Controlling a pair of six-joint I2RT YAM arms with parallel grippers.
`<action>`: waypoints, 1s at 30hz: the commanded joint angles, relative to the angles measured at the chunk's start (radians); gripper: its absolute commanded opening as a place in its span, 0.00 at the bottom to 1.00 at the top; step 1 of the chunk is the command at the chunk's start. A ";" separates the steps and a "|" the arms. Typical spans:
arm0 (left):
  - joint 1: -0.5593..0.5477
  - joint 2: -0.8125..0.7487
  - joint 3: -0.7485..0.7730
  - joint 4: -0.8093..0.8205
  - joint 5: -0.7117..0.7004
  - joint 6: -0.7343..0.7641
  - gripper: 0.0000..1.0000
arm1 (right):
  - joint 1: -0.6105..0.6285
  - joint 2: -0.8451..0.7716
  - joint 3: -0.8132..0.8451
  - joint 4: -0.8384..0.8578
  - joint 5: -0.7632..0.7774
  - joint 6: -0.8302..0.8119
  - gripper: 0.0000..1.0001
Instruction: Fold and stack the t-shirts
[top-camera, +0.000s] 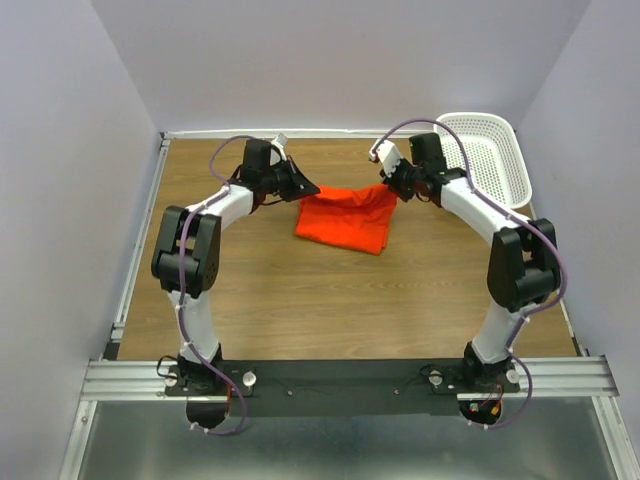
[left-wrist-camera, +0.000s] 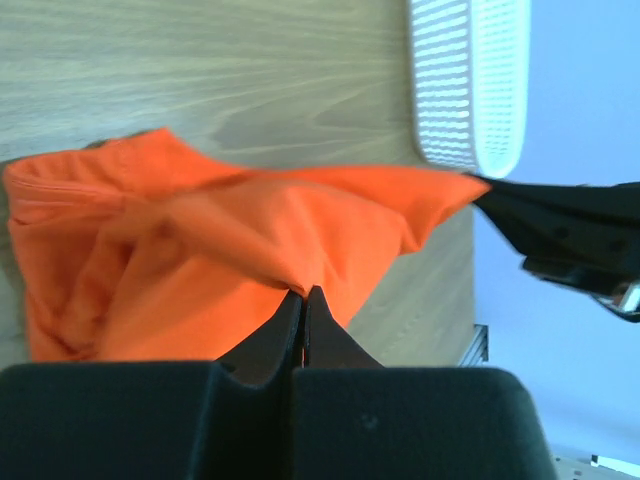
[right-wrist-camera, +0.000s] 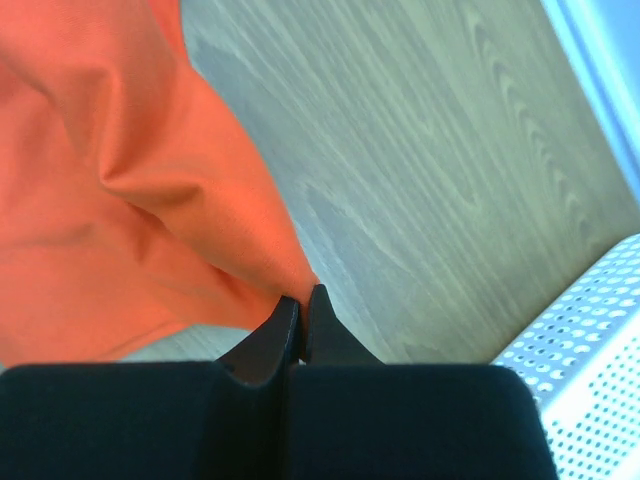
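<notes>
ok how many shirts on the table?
1. One orange t-shirt sits at the far middle of the table, left of the basket, its far corners pinched by the left gripper and right gripper. It is bunched, so another beneath cannot be ruled out.

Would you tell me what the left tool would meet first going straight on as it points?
The orange t-shirt, which the left tool is pinching; beyond that cloth, probably the wooden table.

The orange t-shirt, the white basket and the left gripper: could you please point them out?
orange t-shirt (top-camera: 345, 222), top view, cloth's middle.
white basket (top-camera: 492, 160), top view, perforated floor.
left gripper (left-wrist-camera: 303, 292), left wrist view, between its fingertips.
</notes>
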 joint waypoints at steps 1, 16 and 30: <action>0.007 0.076 0.074 0.001 0.049 0.051 0.00 | -0.009 0.048 0.033 0.040 0.012 0.050 0.01; 0.062 0.174 0.177 -0.005 0.026 0.034 0.00 | -0.011 0.186 0.131 0.054 0.009 0.147 0.01; 0.069 0.053 0.024 0.032 -0.036 0.008 0.00 | -0.012 0.291 0.272 0.057 -0.032 0.211 0.01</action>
